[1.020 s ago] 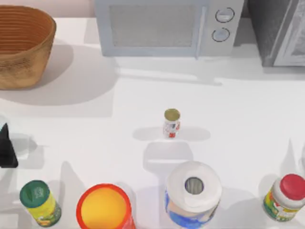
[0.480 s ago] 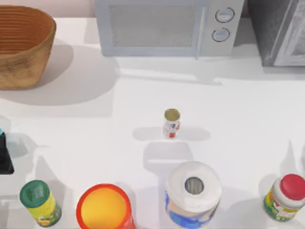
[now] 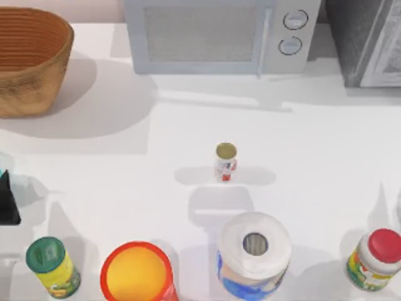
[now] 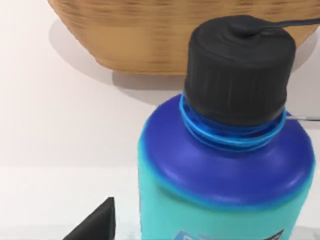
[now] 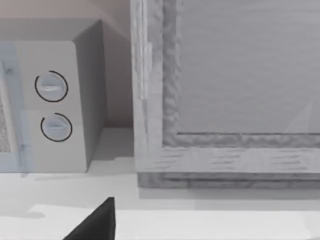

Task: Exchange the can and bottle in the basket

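One bottle (image 4: 225, 165) sits gripped in the left gripper (image 3: 7, 200), just short of the basket (image 3: 31, 59); next, setting it down beside the gripper.

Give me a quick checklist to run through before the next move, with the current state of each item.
1. Small white can with red markings upright on the table: ok.
2. Brown woven wicker basket open on top: ok.
3. Teal bottle with black cap close before the left wrist camera, basket behind it: ok.
4. Left gripper gripping the bottle: cannot tell.
5. White paper roll apart from the can: ok.
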